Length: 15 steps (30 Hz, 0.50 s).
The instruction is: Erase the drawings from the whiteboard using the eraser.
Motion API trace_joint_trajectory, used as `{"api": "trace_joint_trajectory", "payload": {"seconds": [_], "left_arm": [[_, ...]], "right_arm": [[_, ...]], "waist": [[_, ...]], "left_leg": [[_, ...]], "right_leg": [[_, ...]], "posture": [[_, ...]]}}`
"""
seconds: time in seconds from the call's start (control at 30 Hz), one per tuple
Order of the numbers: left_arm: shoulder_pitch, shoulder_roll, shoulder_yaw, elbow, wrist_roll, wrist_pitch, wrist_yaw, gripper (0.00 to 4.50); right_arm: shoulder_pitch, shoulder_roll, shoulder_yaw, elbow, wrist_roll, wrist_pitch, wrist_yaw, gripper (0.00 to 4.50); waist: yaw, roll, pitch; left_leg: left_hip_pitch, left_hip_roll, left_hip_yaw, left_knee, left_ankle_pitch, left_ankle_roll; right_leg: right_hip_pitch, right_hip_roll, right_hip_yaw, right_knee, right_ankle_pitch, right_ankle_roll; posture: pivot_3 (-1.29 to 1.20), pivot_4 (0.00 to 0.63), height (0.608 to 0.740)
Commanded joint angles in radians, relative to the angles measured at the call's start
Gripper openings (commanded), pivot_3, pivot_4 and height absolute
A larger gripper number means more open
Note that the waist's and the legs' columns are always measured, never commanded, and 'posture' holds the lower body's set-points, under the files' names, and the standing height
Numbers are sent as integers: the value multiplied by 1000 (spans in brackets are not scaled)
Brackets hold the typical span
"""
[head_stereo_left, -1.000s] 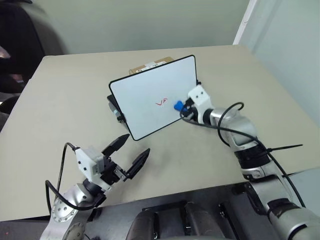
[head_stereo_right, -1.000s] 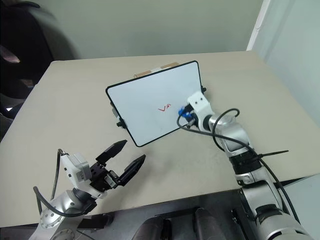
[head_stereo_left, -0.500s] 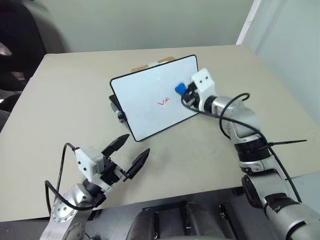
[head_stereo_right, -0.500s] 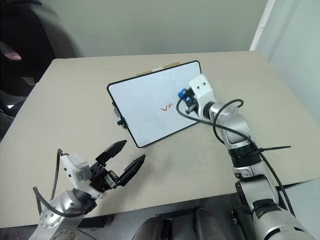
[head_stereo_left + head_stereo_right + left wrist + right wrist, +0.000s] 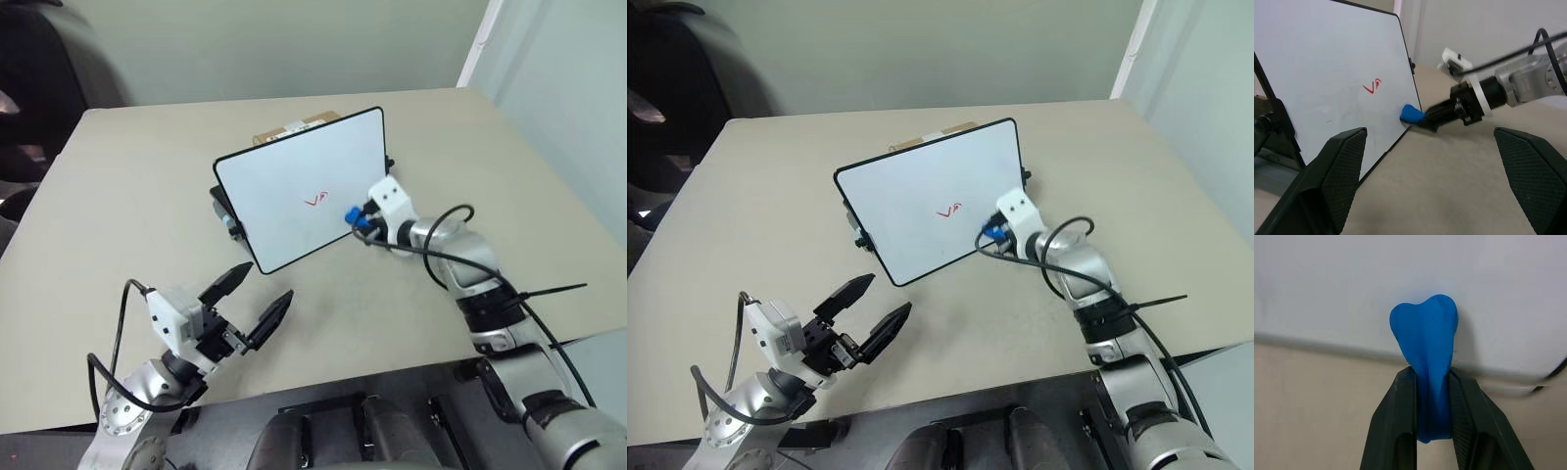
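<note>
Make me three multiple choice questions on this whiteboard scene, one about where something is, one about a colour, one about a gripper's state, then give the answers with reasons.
1. Where is the eraser relative to the drawings?
A. beside them, near the whiteboard's lower edge
B. right on top of them
C. flat on the table

2. What colour are the drawings?
A. blue
B. red
C. green

3. What state is the left gripper in?
A. shut on the eraser
B. shut on nothing
C. open

Answers:
1 A, the blue piece sits off to the side of the marks, low on the whiteboard.
2 B, the strokes are red.
3 C, its fingers are spread apart above the table, while the right gripper pinches the eraser.
</note>
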Motion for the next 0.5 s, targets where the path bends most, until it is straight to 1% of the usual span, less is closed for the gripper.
{"api": "trace_joint_trajectory", "payload": {"seconds": [0.03, 0.23, 0.5], "left_arm": [[-5, 0, 4, -33, -6, -14, 0, 4500], [-2, -5, -1, -35, -3, -17, 3, 4500], [12, -11, 1, -50, -2, -20, 8, 4500]], "right_arm": [[-65, 23, -67, -54, 29, -47, -15, 802], [-71, 49, -67, -82, 28, -58, -14, 802], [61, 70, 39, -91, 12, -33, 21, 802]], "waist": [[1, 0, 0], [3, 0, 0], [1, 0, 0]], "left_leg": [[0, 0, 0, -1, 0, 0], [0, 0, 0, -3, -1, -1], [1, 0, 0, -2, -1, -2]], "right_leg": [[0, 0, 0, 0, 0, 0], [-1, 0, 0, 0, -4, 0], [0, 0, 0, 0, -6, 0]], "posture": [[0, 150, 740], [0, 150, 740], [0, 150, 740]]}}
